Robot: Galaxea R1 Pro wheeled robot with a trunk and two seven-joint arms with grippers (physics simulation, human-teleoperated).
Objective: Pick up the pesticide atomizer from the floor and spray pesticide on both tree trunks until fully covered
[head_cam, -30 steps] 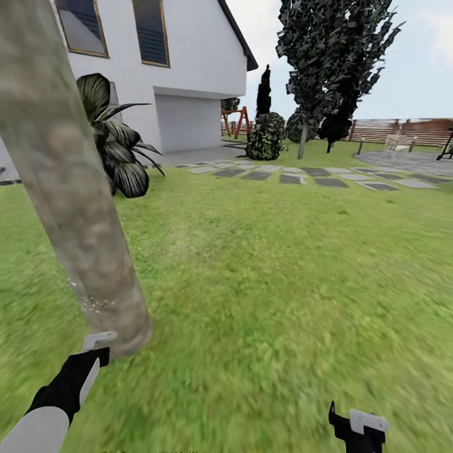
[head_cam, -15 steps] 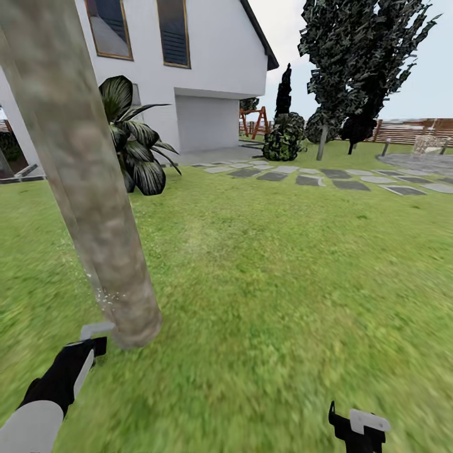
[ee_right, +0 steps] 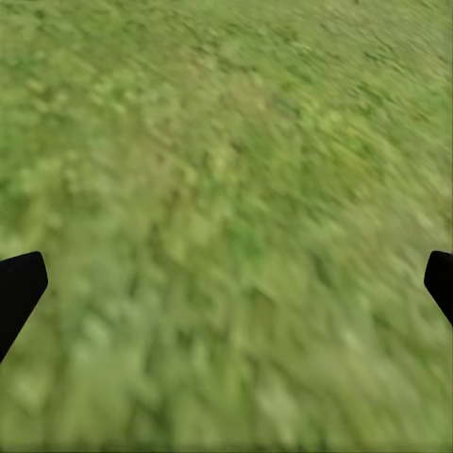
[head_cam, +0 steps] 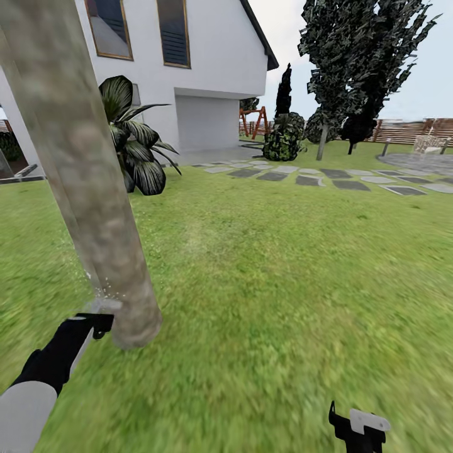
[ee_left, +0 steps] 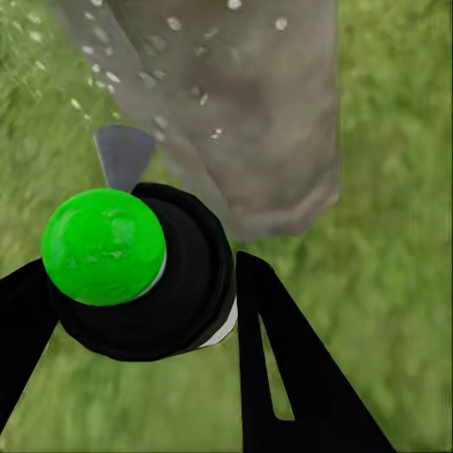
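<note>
atomizer (ee_left: 142,274): light, rigid, slick round body, clamped in the left gripper (ee_left: 132,311) jaws beside the tree trunk (head_cam: 94,189)
pesticide (ee_left: 160,57): white specks on bark
right gripper (ee_right: 226,283): jaws apart over grass

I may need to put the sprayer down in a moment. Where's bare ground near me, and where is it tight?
Open lawn runs from the thick grey-brown tree trunk across to the right gripper, back to the grey stepping stones. It is tight at the trunk's base, where the left gripper holds the green-topped black atomizer.
</note>
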